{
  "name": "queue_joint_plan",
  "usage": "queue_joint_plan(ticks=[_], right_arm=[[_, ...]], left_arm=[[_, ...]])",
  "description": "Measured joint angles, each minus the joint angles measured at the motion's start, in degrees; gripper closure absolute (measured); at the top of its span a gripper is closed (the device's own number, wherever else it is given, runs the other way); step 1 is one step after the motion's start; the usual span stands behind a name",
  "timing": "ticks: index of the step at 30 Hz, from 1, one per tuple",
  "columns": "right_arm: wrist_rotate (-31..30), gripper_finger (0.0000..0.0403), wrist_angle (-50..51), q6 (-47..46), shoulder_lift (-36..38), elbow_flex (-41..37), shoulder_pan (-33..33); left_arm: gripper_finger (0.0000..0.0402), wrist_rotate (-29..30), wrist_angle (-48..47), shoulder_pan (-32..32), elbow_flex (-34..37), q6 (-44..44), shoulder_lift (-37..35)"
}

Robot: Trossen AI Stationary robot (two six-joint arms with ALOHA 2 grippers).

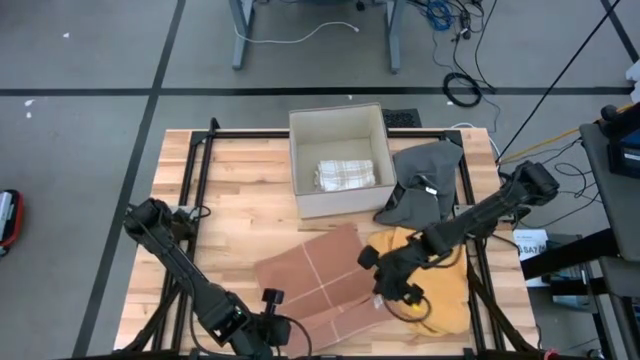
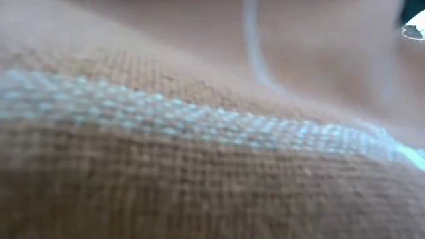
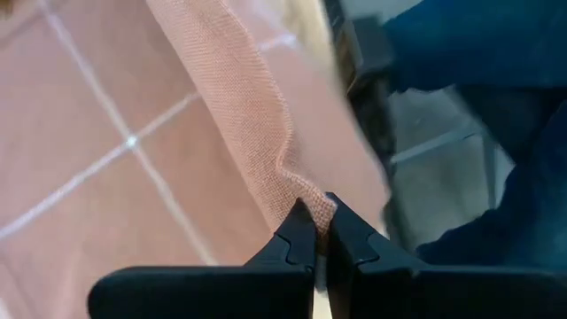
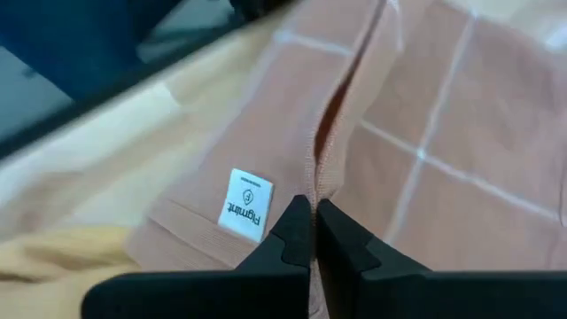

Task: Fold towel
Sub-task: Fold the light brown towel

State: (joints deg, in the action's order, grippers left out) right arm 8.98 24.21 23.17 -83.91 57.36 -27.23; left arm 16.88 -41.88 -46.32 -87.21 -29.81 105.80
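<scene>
A terracotta towel (image 1: pixel 315 275) with thin white grid lines lies on the near middle of the wooden table (image 1: pixel 240 180), its near part lifted between my two grippers. My left gripper (image 1: pixel 270 298) is shut on the towel at its near left. My right gripper (image 1: pixel 385 292) is shut on it at its near right, beside a yellow cloth (image 1: pixel 445 290). The low view is filled by the towel's weave (image 2: pixel 199 166) close up. A small white label (image 4: pixel 244 204) sits on the towel next to my right fingers. My left gripper (image 3: pixel 316 220) pinches a raised hem edge of the towel (image 3: pixel 306 190) between its two fingertips, slanting down from above. The edge runs away from the fingers as a ridge, and the rest of the towel lies flat on the table beyond. My right gripper (image 4: pixel 310 211) pinches the towel's stitched hem (image 4: pixel 312 173) between its two fingertips, slanting down from above, just beside the white label. The hem stands up in a small fold at the fingers, and the cloth around it hangs above the table.
A white box (image 1: pixel 300 165) at the far middle holds a folded checked cloth (image 1: pixel 345 173). A grey cloth (image 1: pixel 425 180) lies to its right, above the yellow one. Black frame rails (image 1: pixel 195 165) run along the table's edges.
</scene>
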Motion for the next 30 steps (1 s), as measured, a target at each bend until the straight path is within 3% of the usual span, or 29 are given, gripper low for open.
queue_joint_plan(ticks=[4,9,14,20,30], right_arm=[[-1.4,0.0403,1.0,2.3,-2.2,0.0,4.1],[-7.3,0.0403,2.7,6.9,-2.1,0.0,8.1],[-7.2,0.0403,2.1,11.2,-1.8,0.4,11.0],[-7.1,0.0403,-0.1,14.7,-2.0,0.4,13.6],[-4.1,0.0403,-0.5,17.9,-2.0,0.4,18.8]], left_arm=[[0.0399,-0.1,-3.6,0.5,0.2,-1.7,-0.1],[0.0399,3.0,-10.0,0.8,0.2,-5.7,-0.1],[0.0399,7.0,-14.8,0.5,0.2,-8.9,0.0],[0.0399,7.7,-19.0,2.0,0.5,-13.3,0.0],[0.0399,7.8,-19.1,5.0,9.6,-20.6,0.1]])
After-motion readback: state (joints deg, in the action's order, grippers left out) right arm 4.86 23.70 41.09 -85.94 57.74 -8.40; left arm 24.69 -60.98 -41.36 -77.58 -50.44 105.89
